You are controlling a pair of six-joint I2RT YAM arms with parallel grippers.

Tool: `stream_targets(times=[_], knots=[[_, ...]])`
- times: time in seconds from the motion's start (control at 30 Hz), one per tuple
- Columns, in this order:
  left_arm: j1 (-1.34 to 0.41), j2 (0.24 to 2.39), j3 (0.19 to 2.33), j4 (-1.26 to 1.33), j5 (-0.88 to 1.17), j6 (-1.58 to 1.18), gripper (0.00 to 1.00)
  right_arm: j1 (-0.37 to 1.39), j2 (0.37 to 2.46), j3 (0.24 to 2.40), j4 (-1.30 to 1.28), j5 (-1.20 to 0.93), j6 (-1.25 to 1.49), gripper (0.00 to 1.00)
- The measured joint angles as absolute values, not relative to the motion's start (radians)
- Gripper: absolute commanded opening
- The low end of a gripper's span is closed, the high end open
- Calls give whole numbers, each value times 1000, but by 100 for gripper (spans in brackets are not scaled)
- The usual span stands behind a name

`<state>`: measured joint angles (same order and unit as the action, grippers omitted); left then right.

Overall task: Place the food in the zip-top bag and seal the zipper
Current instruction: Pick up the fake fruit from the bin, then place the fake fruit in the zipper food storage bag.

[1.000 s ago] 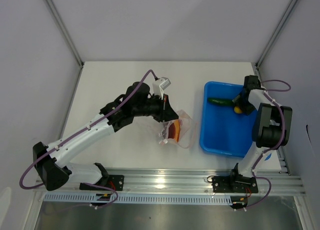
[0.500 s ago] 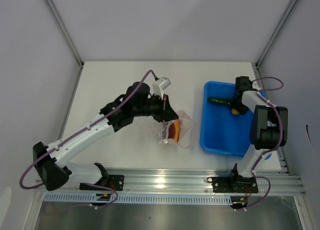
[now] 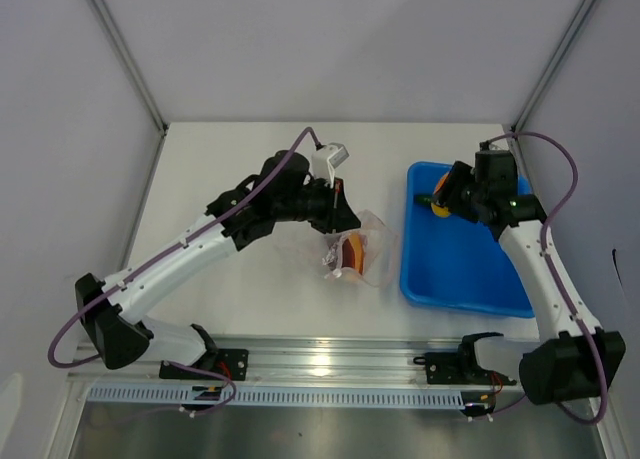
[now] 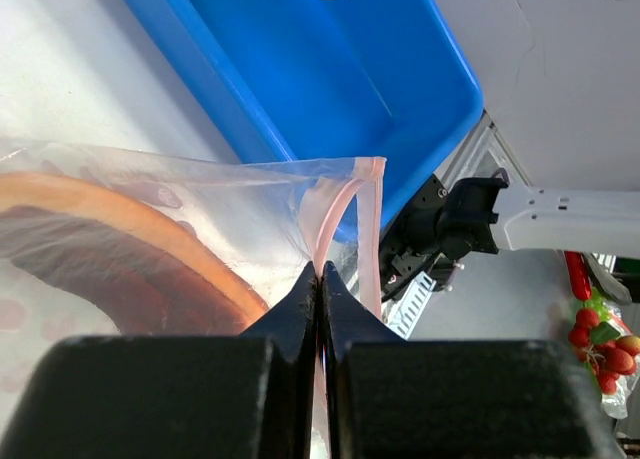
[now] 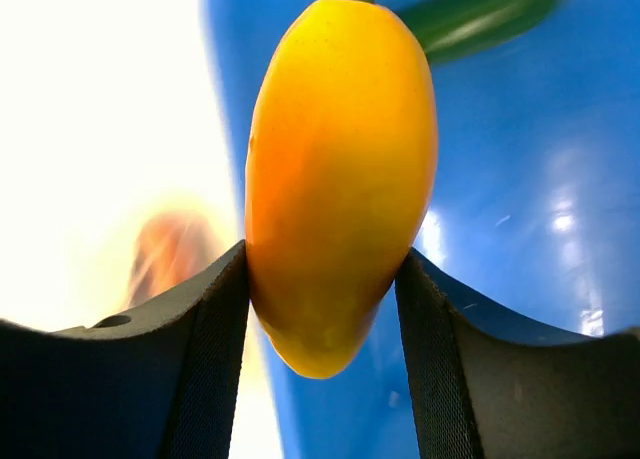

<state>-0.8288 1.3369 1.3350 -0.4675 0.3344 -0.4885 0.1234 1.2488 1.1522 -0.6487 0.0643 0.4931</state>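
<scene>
Pinching zipper (image 4: 343, 197) with fingers together, your left gripper (image 4: 320, 279) lifts the zip-top bag (image 4: 180, 189) for loading; right gripper (image 3: 446, 193), at blue tray's (image 3: 460, 269) 11 o'clock, clamps yellow-orange piece (image 5: 340, 179) for transfer.

Overhead cam, 2 close wrist cams

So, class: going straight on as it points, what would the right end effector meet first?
Probably the left wall of the blue tray, beyond the yellow piece it grips; depth is unclear.
</scene>
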Motion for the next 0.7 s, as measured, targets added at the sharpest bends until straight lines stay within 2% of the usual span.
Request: stream_targets(times=[0.33, 0.5, 0.7], knots=[[-829, 1388, 1401, -519, 313, -470, 1, 223, 921, 1174, -946, -365, 390, 10], [-829, 1418, 1428, -538, 313, -469, 1, 294, 860, 1230, -1010, -545, 382, 7], [-829, 1431, 1456, -553, 307, -469, 1, 388, 862, 1225, -1028, -664, 384, 7]])
